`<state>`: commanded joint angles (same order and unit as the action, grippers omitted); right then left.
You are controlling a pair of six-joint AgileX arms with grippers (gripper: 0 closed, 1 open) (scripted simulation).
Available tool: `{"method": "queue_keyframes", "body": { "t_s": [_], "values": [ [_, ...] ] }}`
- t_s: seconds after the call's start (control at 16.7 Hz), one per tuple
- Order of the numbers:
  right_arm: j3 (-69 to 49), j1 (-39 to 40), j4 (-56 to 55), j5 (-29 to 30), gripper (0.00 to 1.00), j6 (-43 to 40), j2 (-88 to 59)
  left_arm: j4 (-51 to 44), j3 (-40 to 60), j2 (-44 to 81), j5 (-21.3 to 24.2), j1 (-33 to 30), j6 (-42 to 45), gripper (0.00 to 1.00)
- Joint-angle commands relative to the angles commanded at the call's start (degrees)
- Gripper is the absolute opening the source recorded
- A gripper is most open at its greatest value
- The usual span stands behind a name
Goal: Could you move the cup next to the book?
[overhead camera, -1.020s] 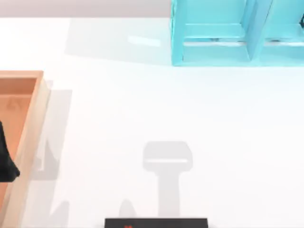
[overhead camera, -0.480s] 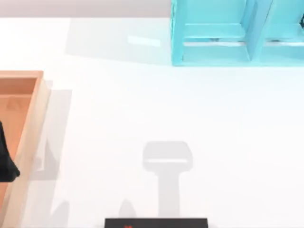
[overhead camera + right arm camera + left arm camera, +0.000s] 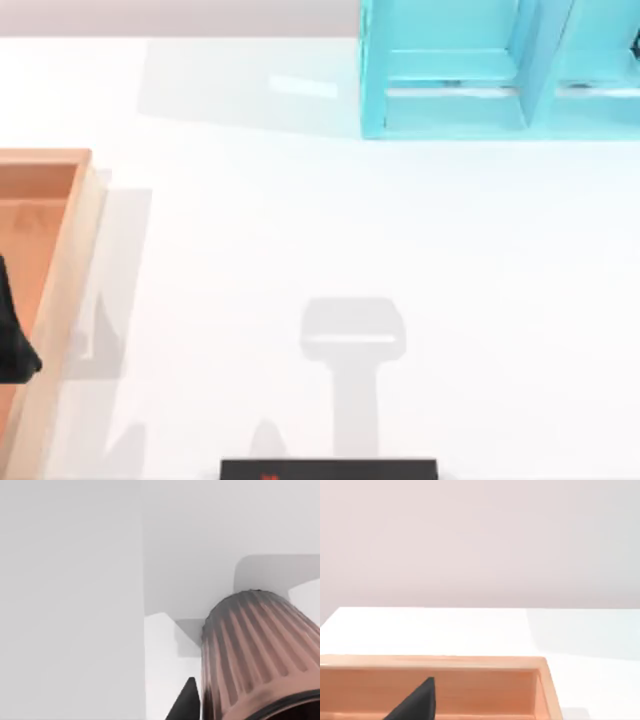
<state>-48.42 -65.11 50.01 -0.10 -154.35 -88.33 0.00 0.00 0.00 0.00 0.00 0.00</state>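
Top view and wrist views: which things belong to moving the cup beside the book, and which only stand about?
For the job: cup, close by the right hand.
Standing about: wooden tray, with the left hand over it; teal shelf; black slab at the top view's bottom edge, unclear what.

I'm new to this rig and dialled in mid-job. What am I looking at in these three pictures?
Two AgileX arms work at a white table. The top view looks straight down: a wooden tray at the left, a turquoise shelf at the far edge, a black object at the near edge. The left arm's dark tip sits over the tray. The left wrist view looks across that tray. The right wrist view shows the cup, ribbed and brownish-red, close beside a finger of the right claw; whether it is gripped, I cannot tell.
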Motion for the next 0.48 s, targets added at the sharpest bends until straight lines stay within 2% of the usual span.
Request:
{"method": "queue_keyframes", "body": {
  "t_s": [0.48],
  "values": [
    [-7.3,0.02,11.23,-0.01,0.0,-0.26,3.83,0.0,0.0,0.0,0.0,0.0,0.0,1.0]
  ]
}}
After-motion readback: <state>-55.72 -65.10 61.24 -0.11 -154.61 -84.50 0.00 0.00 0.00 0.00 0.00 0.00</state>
